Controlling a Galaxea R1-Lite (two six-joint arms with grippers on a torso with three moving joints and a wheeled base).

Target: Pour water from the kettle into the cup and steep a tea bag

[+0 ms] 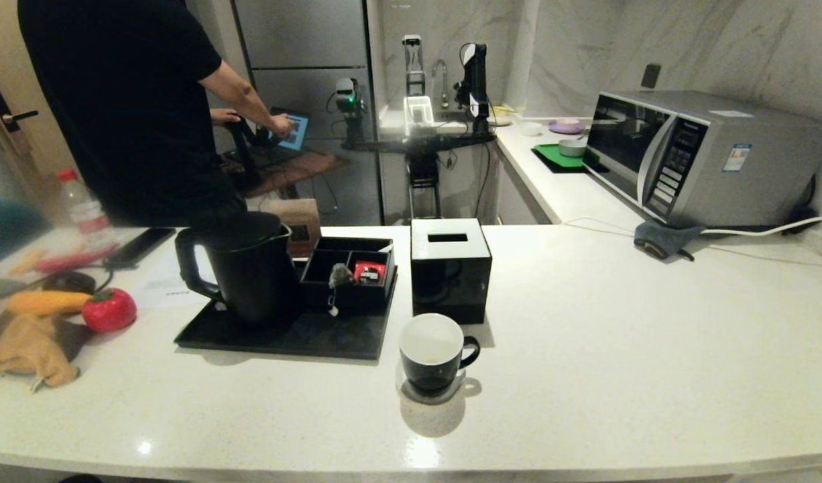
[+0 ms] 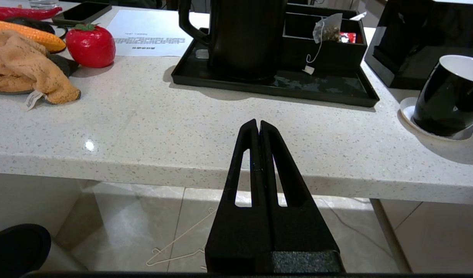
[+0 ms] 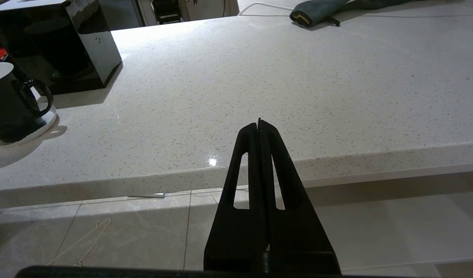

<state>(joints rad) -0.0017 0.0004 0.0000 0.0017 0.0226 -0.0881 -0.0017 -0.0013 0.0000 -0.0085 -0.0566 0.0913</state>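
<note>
White speckled stone counter (image 1: 585, 349) fills most of the head view, w/ a kitchen behind: fridge, sink, marble wall. Black tray (image 1: 250, 339) sits on the counter's left half. On it stands the kettle (image 1: 247, 268), upright, lid on, loop handle facing left. Just right of the kettle, also on the tray, is a black divided organizer box (image 1: 317, 285); the tea bag (image 1: 340, 274) leans in its front compartment, string and white tag hanging over the front wall, and a small red packet (image 1: 369, 272) lies beside it. Right of the tray, off it, stands a glossy black cube box (image 1: 450, 272) w/ a white slotted top. The cup (image 1: 434, 352) is in front of that cube, on a small white coaster (image 1: 444, 394), handle to the right, inside white and apparently empty. No water visible.

Both arms are parked just off the counter's near edge, a little above its top, neither in the head view. Left gripper (image 2: 258, 122) has its fingers pressed together, holding nothing, aimed toward the tray. Right gripper (image 3: 259, 121) is likewise closed tight and empty, facing bare counter right of the cup.

Misc.: red tomato (image 1: 109, 310), orange cloth (image 1: 32, 349) and phone (image 1: 139, 245) at far left; microwave (image 1: 706, 157) at back right; grey rag (image 1: 662, 238) near it. A person in a black shirt (image 1: 129, 100) stands behind the counter, hands on a device.
</note>
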